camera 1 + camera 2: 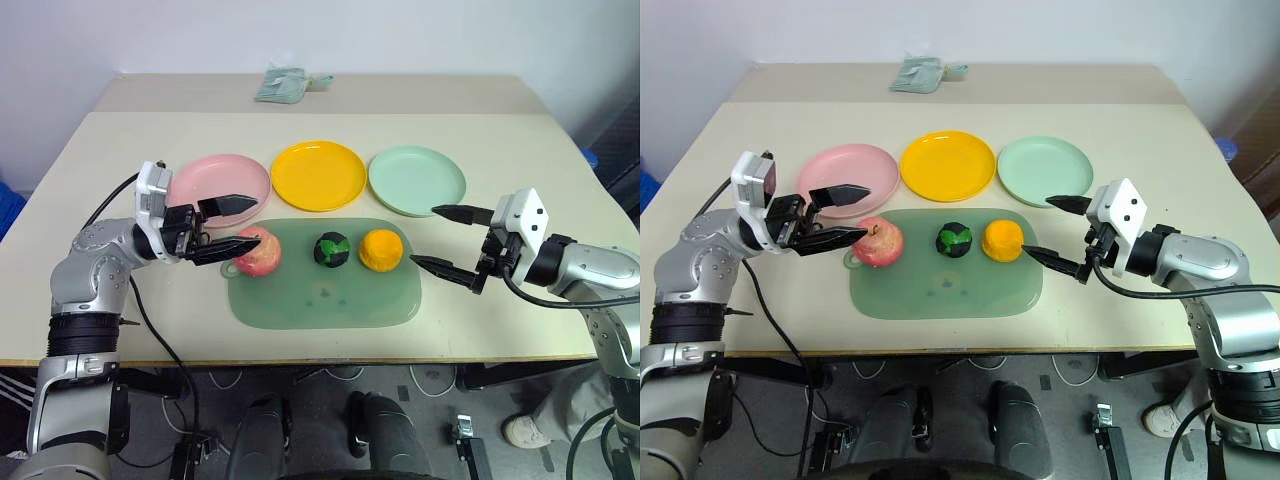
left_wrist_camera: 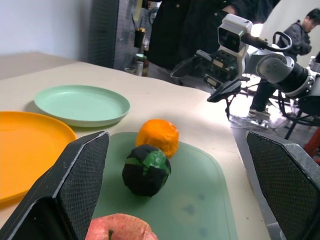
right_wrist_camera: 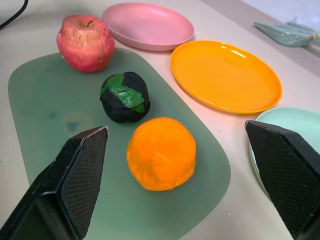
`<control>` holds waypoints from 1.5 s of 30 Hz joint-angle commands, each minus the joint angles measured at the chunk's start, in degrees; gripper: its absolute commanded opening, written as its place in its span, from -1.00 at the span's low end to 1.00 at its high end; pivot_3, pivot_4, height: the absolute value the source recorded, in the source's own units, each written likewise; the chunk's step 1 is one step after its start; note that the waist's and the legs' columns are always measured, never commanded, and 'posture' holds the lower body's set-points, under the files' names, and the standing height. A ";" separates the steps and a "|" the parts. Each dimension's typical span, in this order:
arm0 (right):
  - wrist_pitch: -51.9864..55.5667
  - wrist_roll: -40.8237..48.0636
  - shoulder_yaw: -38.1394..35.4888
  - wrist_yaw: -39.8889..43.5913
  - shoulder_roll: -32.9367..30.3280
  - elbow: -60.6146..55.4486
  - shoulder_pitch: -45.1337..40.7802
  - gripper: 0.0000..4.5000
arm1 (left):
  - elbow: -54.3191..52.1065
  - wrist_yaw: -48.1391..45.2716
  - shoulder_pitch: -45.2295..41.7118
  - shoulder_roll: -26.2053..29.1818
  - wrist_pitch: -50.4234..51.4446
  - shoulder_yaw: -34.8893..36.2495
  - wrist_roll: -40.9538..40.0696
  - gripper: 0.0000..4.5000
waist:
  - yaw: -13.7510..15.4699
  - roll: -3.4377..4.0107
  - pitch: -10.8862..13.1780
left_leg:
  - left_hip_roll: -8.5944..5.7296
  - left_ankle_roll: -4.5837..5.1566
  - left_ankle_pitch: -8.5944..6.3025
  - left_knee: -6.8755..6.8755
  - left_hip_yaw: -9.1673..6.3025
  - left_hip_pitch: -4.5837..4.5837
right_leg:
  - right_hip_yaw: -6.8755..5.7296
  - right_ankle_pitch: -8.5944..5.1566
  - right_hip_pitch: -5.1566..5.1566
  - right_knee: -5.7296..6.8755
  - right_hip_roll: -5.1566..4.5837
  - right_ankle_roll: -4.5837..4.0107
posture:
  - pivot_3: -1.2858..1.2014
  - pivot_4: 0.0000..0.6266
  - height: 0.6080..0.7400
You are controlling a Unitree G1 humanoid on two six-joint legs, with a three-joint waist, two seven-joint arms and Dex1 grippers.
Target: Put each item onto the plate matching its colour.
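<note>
A pale worktop (image 1: 500, 300) carries a flat green mat (image 1: 330, 295) near its front edge. Three toy foods sit in a row on the mat, none touching: a pinkish-red apple (image 1: 257, 250) at the left, a dark green-and-black ball (image 1: 331, 250) in the middle, and an orange fruit (image 1: 381, 249) at the right.

Just beyond the mat, three round plates lie side by side: a pink plate (image 1: 215, 175) on the left, a yellow plate (image 1: 318, 175) in the middle, a mint green plate (image 1: 416, 180) on the right. All three are bare.

The left gripper (image 1: 230, 226) hovers at the mat's left end, jaws spread wide, holding nothing. Its upper finger crosses the pink plate's near rim and hides part of it; its lower finger reaches to the apple's left side, and whether it touches cannot be told. In the left wrist view the apple is cut off by the bottom edge.

The right gripper (image 1: 445, 240) hovers just right of the orange fruit, jaws also spread wide and empty. One finger overlaps the mint plate's near-right rim; the other hangs off the mat's right edge.

At the far edge lies a crumpled pale green cloth (image 1: 285, 85). Beyond the worktop, in the left wrist view, a person in dark clothing (image 2: 185, 30) stands cut off at the top, and another person (image 2: 300, 35) sits further back.
</note>
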 commanded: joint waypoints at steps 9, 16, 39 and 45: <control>6.35 11.47 -6.99 -4.13 1.17 -8.79 -2.71 0.99 | 4.08 -2.69 -1.52 4.23 -0.89 3.21 -1.38 1.00 | -0.16 0.00 0.00 | 0.02 0.00 0.00 0.00 -0.01 0.02 | 0.00 -0.02 -0.01 0.01 0.01 -0.05 | 0.03 -0.52 1.00; 5.17 11.60 -0.62 -5.53 4.26 -13.56 -4.65 0.99 | 6.01 -2.69 -0.71 4.78 -2.82 3.35 -0.12 1.00 | 0.11 0.00 0.00 | 0.04 0.00 0.00 -0.02 -0.01 0.00 | -0.01 -0.04 -0.01 0.00 0.00 -0.08 | 0.03 -0.52 1.00; -1.46 8.14 6.34 -2.61 7.93 -15.45 -4.24 0.99 | 14.97 -1.16 -2.80 -1.44 -16.94 -4.16 10.14 1.00 | 0.10 -0.02 -0.01 | 0.01 0.00 0.00 0.00 0.00 -0.03 | -0.01 -0.03 -0.01 0.00 -0.01 -0.06 | 0.03 -0.52 1.00; -1.76 7.79 6.21 -3.75 8.30 -16.09 -2.65 0.99 | 14.37 0.55 -2.20 -3.75 -18.55 -6.57 12.71 1.00 | 0.03 -0.02 -0.01 | 0.01 0.00 0.00 0.01 0.00 -0.01 | -0.01 0.01 0.00 0.01 0.00 0.01 | 0.03 -0.52 1.00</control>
